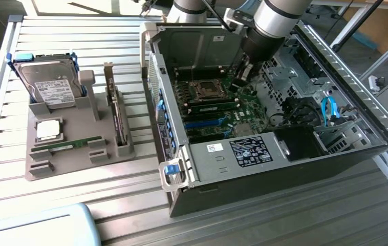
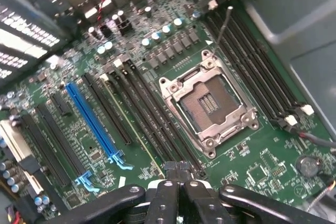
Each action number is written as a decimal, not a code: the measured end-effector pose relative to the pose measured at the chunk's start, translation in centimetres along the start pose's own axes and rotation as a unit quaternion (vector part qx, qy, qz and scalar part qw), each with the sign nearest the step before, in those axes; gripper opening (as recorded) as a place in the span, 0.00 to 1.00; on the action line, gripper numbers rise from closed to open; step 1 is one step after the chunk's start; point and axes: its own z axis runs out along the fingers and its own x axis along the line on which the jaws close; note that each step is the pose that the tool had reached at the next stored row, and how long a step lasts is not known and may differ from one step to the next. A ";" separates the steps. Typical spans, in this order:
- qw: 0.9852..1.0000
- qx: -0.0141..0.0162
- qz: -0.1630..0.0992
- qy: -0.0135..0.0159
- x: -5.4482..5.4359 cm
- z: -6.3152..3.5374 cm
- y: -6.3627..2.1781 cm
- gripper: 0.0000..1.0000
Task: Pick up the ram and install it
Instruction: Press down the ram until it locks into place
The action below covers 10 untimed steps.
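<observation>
The black end effector (image 2: 178, 174) is closed and empty above the green motherboard (image 2: 252, 156). The thin green ram stick (image 1: 211, 107) sits seated in a motherboard slot beside the silver processor socket (image 2: 209, 106).

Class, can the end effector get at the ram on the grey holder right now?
Likely yes: the ram lies uncovered there, though the shut end effector sits inside the computer case.

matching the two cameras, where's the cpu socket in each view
Exterior view: cpu socket on the green board inside the open case.
Wrist view: cpu socket between two banks of black slots, beyond the shut pincer.
Shared landmark: the blue slot.
</observation>
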 end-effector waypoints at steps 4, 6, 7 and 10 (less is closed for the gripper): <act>1.000 0.000 0.020 -0.002 0.0 -0.80 0.07 0.11; 1.000 -0.001 0.029 -0.003 0.0 -1.24 0.11 0.11; 0.999 -0.001 0.034 -0.003 0.0 -1.49 0.13 0.11; 0.999 -0.001 0.044 -0.004 0.0 -2.33 0.18 0.11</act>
